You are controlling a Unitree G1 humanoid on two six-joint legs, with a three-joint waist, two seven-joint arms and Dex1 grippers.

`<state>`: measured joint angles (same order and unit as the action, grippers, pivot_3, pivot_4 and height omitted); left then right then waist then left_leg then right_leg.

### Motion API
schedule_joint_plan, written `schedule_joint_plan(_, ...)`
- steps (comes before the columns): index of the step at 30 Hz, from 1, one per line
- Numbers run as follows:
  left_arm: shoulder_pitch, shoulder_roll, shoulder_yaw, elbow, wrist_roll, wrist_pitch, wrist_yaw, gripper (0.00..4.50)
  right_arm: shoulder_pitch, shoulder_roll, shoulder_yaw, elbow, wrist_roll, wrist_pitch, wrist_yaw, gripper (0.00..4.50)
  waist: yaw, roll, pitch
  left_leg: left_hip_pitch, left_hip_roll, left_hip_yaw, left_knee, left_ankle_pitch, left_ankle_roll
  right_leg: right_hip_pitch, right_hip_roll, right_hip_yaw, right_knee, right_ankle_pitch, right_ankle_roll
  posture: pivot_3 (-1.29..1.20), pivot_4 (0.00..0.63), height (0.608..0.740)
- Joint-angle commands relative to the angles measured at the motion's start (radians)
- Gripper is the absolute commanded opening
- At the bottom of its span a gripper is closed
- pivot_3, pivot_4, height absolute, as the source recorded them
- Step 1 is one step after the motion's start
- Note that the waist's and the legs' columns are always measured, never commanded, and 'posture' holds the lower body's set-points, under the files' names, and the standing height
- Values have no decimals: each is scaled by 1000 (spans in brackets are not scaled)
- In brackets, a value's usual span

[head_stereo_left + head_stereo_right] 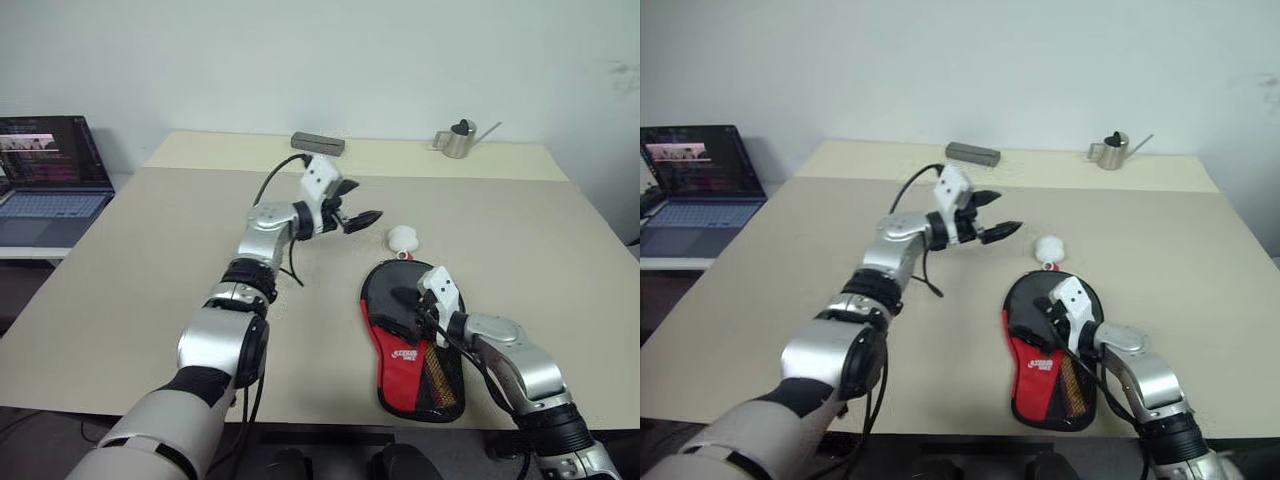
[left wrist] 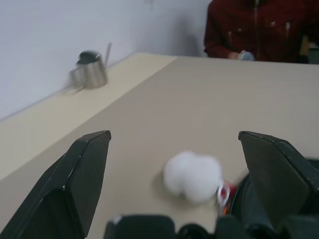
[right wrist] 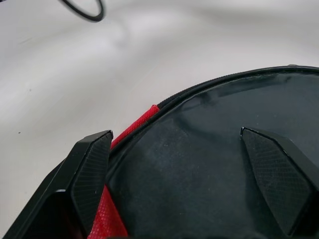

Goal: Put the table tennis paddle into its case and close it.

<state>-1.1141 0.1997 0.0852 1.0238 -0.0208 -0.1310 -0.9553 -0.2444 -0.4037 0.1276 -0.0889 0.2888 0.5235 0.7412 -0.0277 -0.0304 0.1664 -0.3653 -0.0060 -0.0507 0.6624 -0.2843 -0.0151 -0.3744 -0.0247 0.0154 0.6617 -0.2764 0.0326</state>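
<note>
Nearest, the right gripper sits low over the case, fingers spread wide and holding nothing; its wrist view looks straight onto the black round part, with the zip line and a strip of red along the rim. That case lies flat on the bench, red end toward the robot, round end away. No paddle can be made out; judging by the smooth, filled-looking shape, it is probably inside, so the step in hand looks like closing the zip. Just past the round end rests the white pom-pom pull. Farther off and higher, the left gripper hovers above the bench, fingers fully apart and empty, pointed toward the pull. To do this well, the right gripper should press the case down while the left pinches the pull low and draws it along the rim.
</note>
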Motion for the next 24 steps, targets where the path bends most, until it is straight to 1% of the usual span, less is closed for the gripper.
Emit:
schedule_joint_plan(1,69,54,29,-196,-68,83,8,4482,39,-42,-5,11,16,81,18,4500,2,0,0,0,0,0,0,0,0,0,-1,0,0,0,0,0,150,740)
schedule_joint_plan(5,260,113,31,-450,-139,227,-10,4482,44,-90,-37,-36,47,103,46,4500,2,1,1,-1,0,-1,-2,0,0,0,-5,0,-1,0,-1,0,150,740)
schedule_joint_plan(9,392,140,8,-653,-204,349,-34,4482,50,-135,-67,-69,79,124,69,4500,17,0,3,-4,-1,-4,-1,0,0,-2,-7,-1,-3,-1,-2,0,150,740)
schedule_joint_plan(11,433,148,4,-726,-236,403,-39,4482,51,-153,-87,-88,99,140,76,4500,26,0,3,-7,-1,-4,0,0,0,-4,-8,-1,-2,-1,-2,0,150,740)
schedule_joint_plan(17,459,161,-13,-796,-278,456,-37,4482,60,-238,-169,-198,192,218,109,4500,29,2,4,-10,-2,-4,0,0,0,-6,-9,-2,-2,-1,-2,0,150,740)
schedule_joint_plan(20,460,174,-33,-811,-294,469,-70,4482,70,-278,-203,-257,234,255,115,4500,27,2,6,-17,-2,-4,0,0,0,-14,-9,-2,0,-1,-2,0,150,740)
schedule_joint_plan(24,468,201,-58,-858,-334,504,-132,4482,96,-328,-267,-349,306,318,118,4500,25,4,9,-17,-2,-3,0,0,0,-15,-8,-1,-1,-1,-2,0,150,740)
